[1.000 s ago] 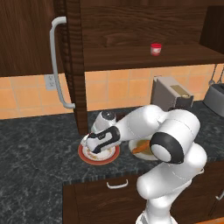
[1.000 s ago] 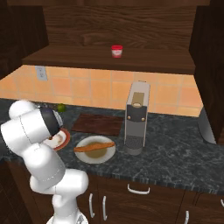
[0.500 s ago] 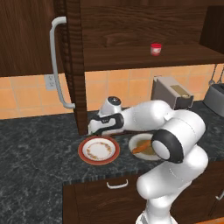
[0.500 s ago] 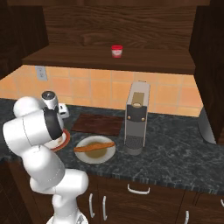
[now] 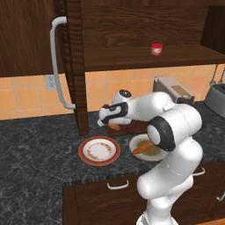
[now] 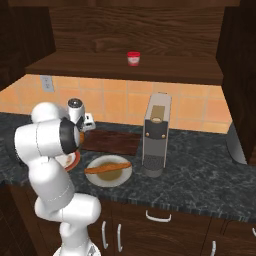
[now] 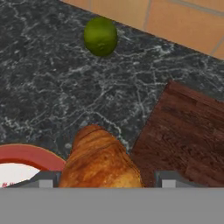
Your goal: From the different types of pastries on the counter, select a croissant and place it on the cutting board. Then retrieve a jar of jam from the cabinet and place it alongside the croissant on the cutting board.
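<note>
In the hand view the golden-brown croissant sits between my two fingertips, held above the dark counter, just left of the reddish-brown cutting board. My gripper is shut on the croissant at the board's left end. The cutting board lies flat on the counter near the tiled wall. The long baguette stick rests on a cream plate. The red-lidded jam jar stands on the shelf of the open cabinet, far above the gripper.
An empty red-rimmed plate lies front left of the board, and its rim shows by the croissant. A green lime sits near the wall. A tall coffee machine stands right of the board. The cabinet door handle hangs at left.
The gripper has risen from the red-rimmed plate and moved back toward the cutting board, carrying the croissant. The plate is left empty.
</note>
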